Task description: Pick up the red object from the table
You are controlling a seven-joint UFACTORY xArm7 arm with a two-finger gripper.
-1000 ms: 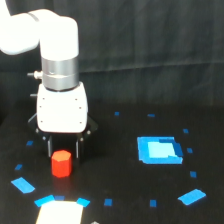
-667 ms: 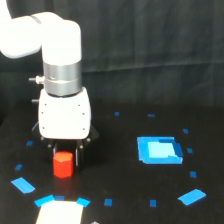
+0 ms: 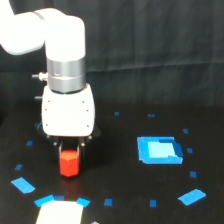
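Note:
The red object is a small orange-red block standing on the black table, left of centre in the exterior view. My gripper hangs straight over it under its white head. The dark fingers come down close against both sides of the block's top, so the gripper looks shut on it. The block's upper edge is visible between the fingers, and its base still rests on the table.
A bright blue square lies on the exterior view's right. Small blue tape marks dot the surface around the block. A white thing sits at the bottom edge, just in front of the block. A black curtain hangs behind.
The arm has shifted toward the exterior view's right and come down over the block. The fingers have drawn in, and the block has slid slightly to the right between them.

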